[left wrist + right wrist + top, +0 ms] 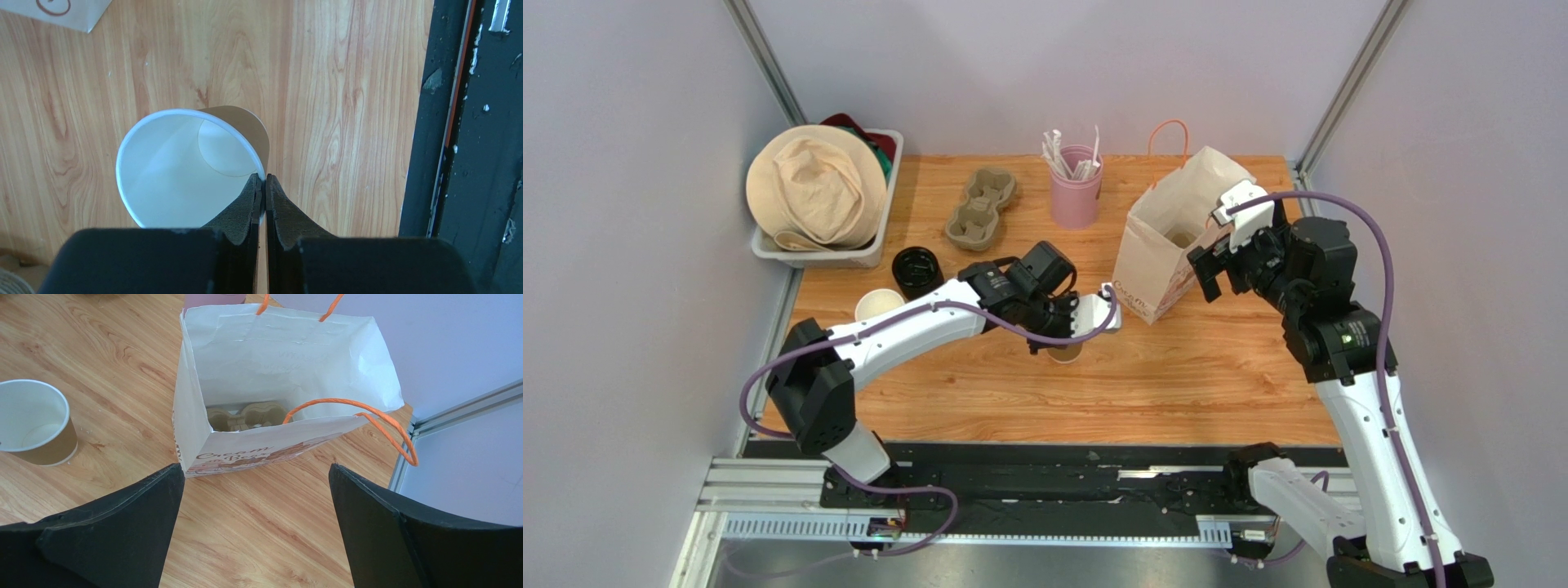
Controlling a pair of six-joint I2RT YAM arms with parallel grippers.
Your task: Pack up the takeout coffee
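The wooden table [1210, 380] spreads under both my arms. The white paper bag [1155, 251] stands open on its right half, orange handles up. Its printed side faces the near edge. In the back left corner sits a grey bin [889, 184] with a floppy beige hat [815, 186] heaped on top.

Near the back edge lies a cardboard cup carrier [981, 206]. Just to its right is a pink cup [1075, 196] of white sticks. A second carrier [245, 416] lies flat at the bottom of the bag. A black round lid [917, 270] sits left of centre with a white-lined paper cup [879, 303] close beside it.

The takeout coffee [178, 171] is near the middle of the table, left of the bag and apart from it. It is a small kraft cup, white inside and uncovered. From my right wrist view its base looks to be on the wood, though I cannot be sure.

My left claw [264, 179] is clamped on that cup — one finger inside the rim, the other against the brown outer wall, the wall pinched thin between them.

My right claw [256, 478] hangs over the bag's near side — fingers spread wide, nothing between them, the bag's mouth framed in the gap.
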